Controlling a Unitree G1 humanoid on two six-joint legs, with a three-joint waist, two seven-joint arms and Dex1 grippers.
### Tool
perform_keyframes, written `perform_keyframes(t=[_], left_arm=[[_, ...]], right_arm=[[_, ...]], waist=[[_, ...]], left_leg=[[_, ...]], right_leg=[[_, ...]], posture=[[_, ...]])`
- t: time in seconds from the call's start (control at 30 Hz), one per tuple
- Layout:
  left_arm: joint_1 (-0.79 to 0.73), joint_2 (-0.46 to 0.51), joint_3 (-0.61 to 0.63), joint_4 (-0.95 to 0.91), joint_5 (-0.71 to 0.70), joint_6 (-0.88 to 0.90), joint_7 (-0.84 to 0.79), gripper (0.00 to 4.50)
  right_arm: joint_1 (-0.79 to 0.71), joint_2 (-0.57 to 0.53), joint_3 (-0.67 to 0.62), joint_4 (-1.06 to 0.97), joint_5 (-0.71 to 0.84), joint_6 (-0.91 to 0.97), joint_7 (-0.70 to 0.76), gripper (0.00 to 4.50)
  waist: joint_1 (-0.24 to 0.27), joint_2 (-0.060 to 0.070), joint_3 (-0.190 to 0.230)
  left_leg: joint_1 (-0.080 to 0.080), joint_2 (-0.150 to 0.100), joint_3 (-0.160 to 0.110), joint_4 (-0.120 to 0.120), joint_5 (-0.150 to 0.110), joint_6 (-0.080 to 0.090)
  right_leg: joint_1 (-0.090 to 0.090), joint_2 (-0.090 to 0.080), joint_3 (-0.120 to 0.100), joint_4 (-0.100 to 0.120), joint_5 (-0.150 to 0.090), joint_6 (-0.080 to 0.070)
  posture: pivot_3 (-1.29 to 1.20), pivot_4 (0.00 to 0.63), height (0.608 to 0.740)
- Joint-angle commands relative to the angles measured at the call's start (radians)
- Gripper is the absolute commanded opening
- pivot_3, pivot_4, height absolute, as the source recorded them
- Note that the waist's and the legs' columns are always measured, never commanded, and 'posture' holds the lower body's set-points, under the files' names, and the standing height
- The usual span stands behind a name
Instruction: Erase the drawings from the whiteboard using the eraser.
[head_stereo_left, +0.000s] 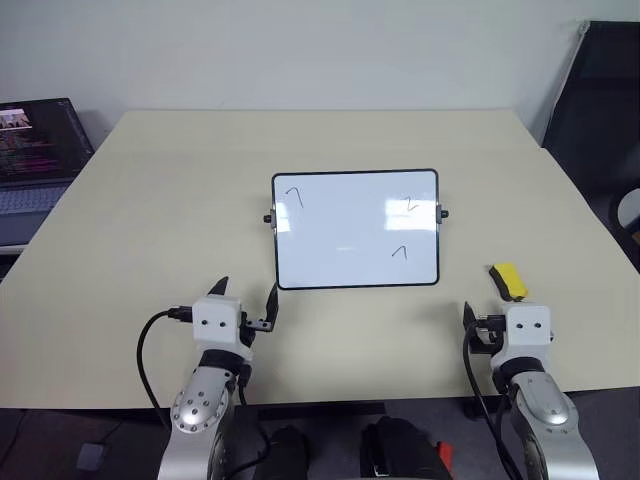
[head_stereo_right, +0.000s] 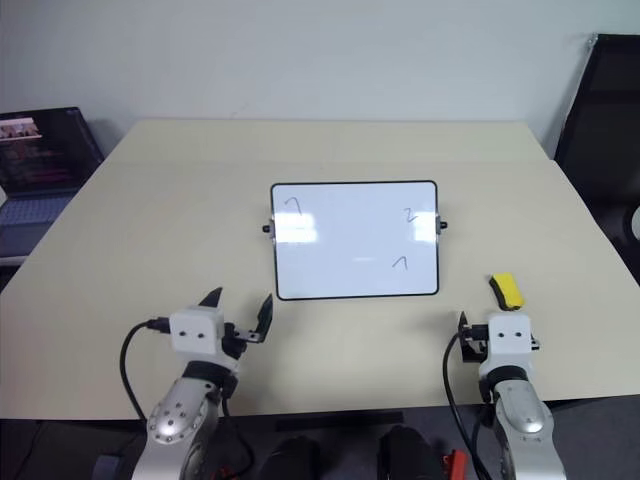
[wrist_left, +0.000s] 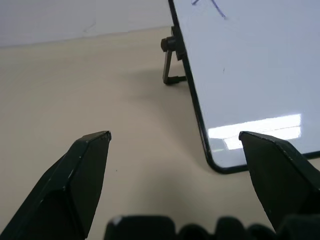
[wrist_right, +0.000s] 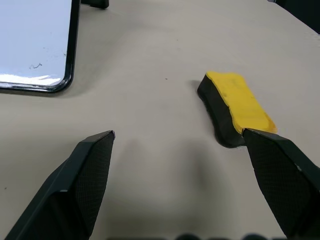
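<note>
The whiteboard (head_stereo_left: 340, 250) stands tilted on the middle of the beige table, propped on small black knobs. Three drawings mark it: one at its upper left (head_stereo_left: 293, 195), one at its upper right (head_stereo_left: 409, 205) and one lower right (head_stereo_left: 399, 252). The eraser (head_stereo_left: 508, 281), yellow on top with a black base, lies on the table to the right of the board. My right gripper (wrist_right: 178, 133) is open just short of the eraser (wrist_right: 235, 105), which sits by its right finger. My left gripper (head_stereo_left: 246, 295) is open and empty near the board's lower left corner (wrist_left: 220, 167).
A laptop (head_stereo_left: 35, 140) with a lit screen sits beyond the table's left edge. A black chair (head_stereo_left: 600, 100) stands at the far right. The table's front edge (head_stereo_left: 330, 405) runs just under both wrists.
</note>
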Motion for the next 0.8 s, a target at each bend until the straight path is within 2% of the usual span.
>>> perform_keyframes(t=[0.03, 0.23, 0.43, 0.8], left_arm=[[-0.083, 0.056, -0.008, 0.006, -0.043, -0.064, -0.098, 4.50], [-0.258, 0.117, -0.040, 0.074, -0.152, -0.064, -0.274, 4.50], [-0.395, 0.155, -0.144, 0.121, -0.259, -0.016, -0.504, 4.50], [-0.516, 0.234, -0.276, 0.230, -0.344, -0.010, -0.899, 4.50]], right_arm=[[-0.031, -0.013, -0.036, -0.014, 0.013, -0.018, -0.001, 4.46], [-0.109, -0.054, -0.065, -0.007, 0.037, 0.022, 0.035, 4.46], [-0.212, -0.092, -0.115, 0.025, 0.115, 0.128, 0.078, 4.46], [-0.377, -0.134, -0.190, 0.200, 0.236, 0.237, 0.119, 4.46]], waist=[[0.000, 0.000, 0.000], [-0.001, 0.000, 0.000], [-0.002, 0.000, 0.000], [-0.005, 0.000, 0.000]], left_leg=[[0.000, 0.000, 0.000, 0.000, 0.000, 0.000], [0.002, -0.001, 0.001, 0.003, 0.000, 0.000], [0.002, -0.001, 0.002, 0.004, 0.000, 0.000], [0.002, -0.001, 0.002, 0.004, 0.000, 0.000]], right_leg=[[0.000, 0.000, 0.000, 0.002, 0.000, 0.000], [0.000, 0.001, 0.001, 0.007, 0.000, -0.001], [0.000, 0.001, 0.002, 0.009, 0.000, -0.001], [0.000, 0.002, 0.003, 0.009, -0.001, -0.001]], posture=[[0.00, 0.150, 0.740], [0.00, 0.150, 0.740], [0.00, 0.150, 0.740], [0.00, 0.150, 0.740]])
